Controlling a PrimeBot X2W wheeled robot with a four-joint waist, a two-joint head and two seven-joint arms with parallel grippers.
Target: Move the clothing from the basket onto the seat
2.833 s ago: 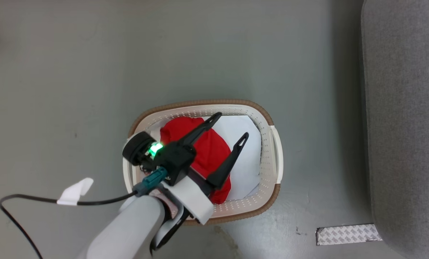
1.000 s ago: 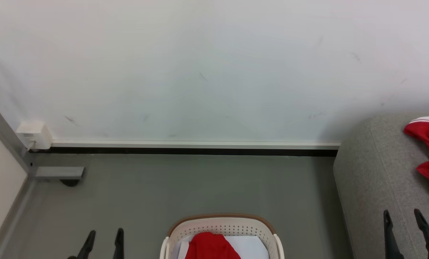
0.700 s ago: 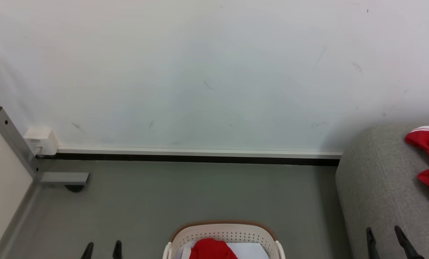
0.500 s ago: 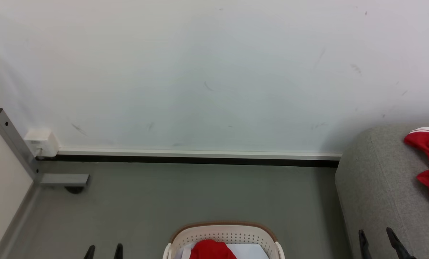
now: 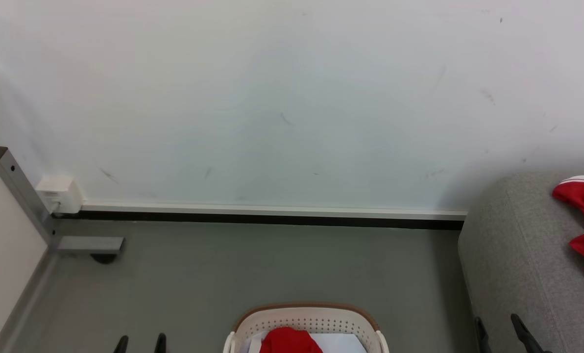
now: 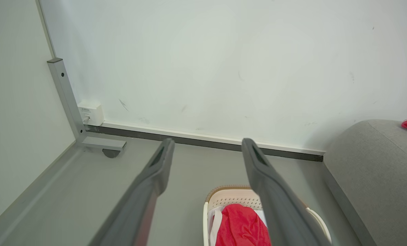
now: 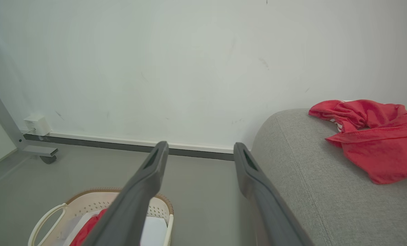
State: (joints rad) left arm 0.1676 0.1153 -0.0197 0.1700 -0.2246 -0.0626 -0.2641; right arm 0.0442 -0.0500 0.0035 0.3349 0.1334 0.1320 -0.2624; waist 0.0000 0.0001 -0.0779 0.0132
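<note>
basket (image 5: 305, 318): one
seat (image 7: 309, 191): one
clothing (image 7: 370, 136): two red heaps, one right of the right gripper (image 7: 200, 146)
white sheet (image 5: 336, 341): one

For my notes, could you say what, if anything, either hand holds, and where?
Nothing is held; the left hand and the right hand both stand open and empty.

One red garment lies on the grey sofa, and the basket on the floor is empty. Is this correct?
No. The basket is not empty: red clothing lies in it, as the head view shows. One garment does lie on the sofa.
</note>
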